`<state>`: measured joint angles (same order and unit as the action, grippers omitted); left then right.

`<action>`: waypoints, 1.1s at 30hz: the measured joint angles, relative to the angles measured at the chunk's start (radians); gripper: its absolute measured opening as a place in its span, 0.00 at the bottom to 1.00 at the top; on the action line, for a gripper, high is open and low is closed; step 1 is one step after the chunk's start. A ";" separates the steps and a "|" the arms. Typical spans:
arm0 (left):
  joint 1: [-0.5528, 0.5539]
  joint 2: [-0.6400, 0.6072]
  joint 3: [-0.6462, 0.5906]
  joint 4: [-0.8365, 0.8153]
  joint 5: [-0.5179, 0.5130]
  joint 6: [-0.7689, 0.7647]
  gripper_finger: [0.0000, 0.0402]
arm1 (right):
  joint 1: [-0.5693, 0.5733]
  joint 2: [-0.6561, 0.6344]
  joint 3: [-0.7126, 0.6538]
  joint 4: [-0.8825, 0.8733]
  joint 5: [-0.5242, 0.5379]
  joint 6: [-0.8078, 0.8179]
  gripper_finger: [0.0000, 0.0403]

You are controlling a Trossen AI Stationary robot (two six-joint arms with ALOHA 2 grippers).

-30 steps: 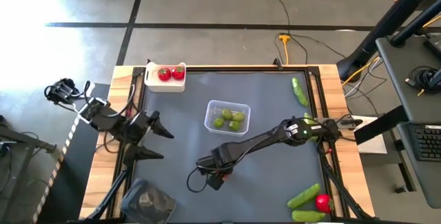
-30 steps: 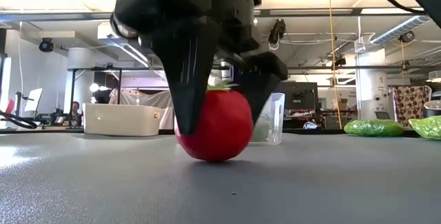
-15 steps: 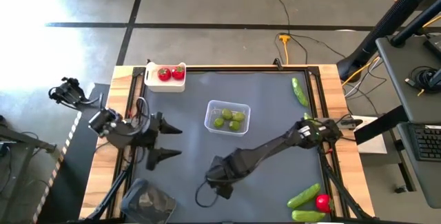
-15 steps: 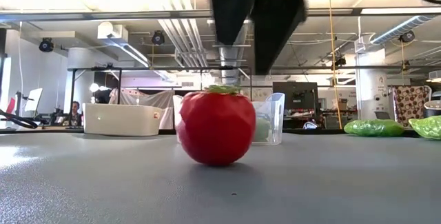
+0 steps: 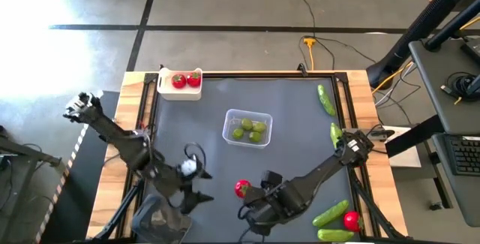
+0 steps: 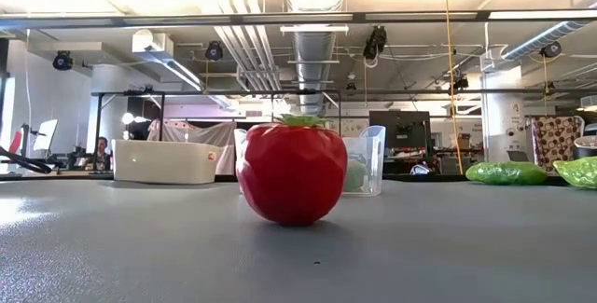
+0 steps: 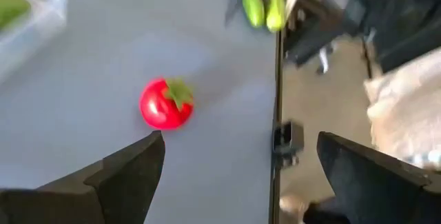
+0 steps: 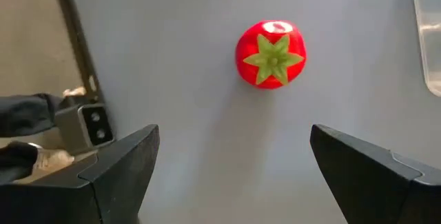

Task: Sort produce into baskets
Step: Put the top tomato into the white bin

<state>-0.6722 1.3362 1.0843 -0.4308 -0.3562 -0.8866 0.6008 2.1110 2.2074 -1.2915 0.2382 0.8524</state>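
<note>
From above, a lone strawberry lies on the grey desk near its front edge, free of both arms. The right hand sits just beside it, toward the front, fingers spread wide and holding nothing. The left hand is a little farther off on the strawberry's other side, equally wide open and empty. Behind the fruit, mid-desk, stands the clear tub with several yellow-green fruits inside. The white tub at the far left corner holds two strawberries. A dark tray sits at the front left corner. Two cucumbers and another red berry lie together at the front right; two more cucumbers rest along the right edge.

From desk level, the strawberry fills the middle, standing on its base with its green top up (no hand shows here). The clear tub is behind it, the white tub farther left, and green cucumbers to the right.

The left wrist view looks between two parted fingers at the strawberry, lying well clear of them.

The right wrist view shows the same strawberry seen top-on, apart from the widely spread fingers.
</note>
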 joint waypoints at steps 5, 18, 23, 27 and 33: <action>-0.021 0.123 0.000 0.014 0.008 0.026 0.90 | 0.059 -0.006 0.000 -0.006 0.017 0.082 0.92; 0.057 0.423 0.072 0.140 -0.046 0.574 0.90 | 0.097 -0.057 -0.001 -0.272 0.001 0.448 0.92; 0.146 0.412 0.077 0.142 0.030 0.753 0.90 | 0.097 -0.088 -0.002 -0.279 0.054 0.511 0.92; 0.202 0.426 0.054 0.196 0.148 0.797 0.90 | 0.097 -0.094 -0.002 -0.279 0.099 0.551 0.92; 0.219 0.477 0.051 0.341 0.157 0.844 0.90 | 0.100 -0.094 -0.002 -0.279 0.100 0.633 0.92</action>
<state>-0.4534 1.8129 1.1358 -0.0900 -0.1991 -0.0424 0.7012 2.0174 2.2051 -1.5705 0.3378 1.4853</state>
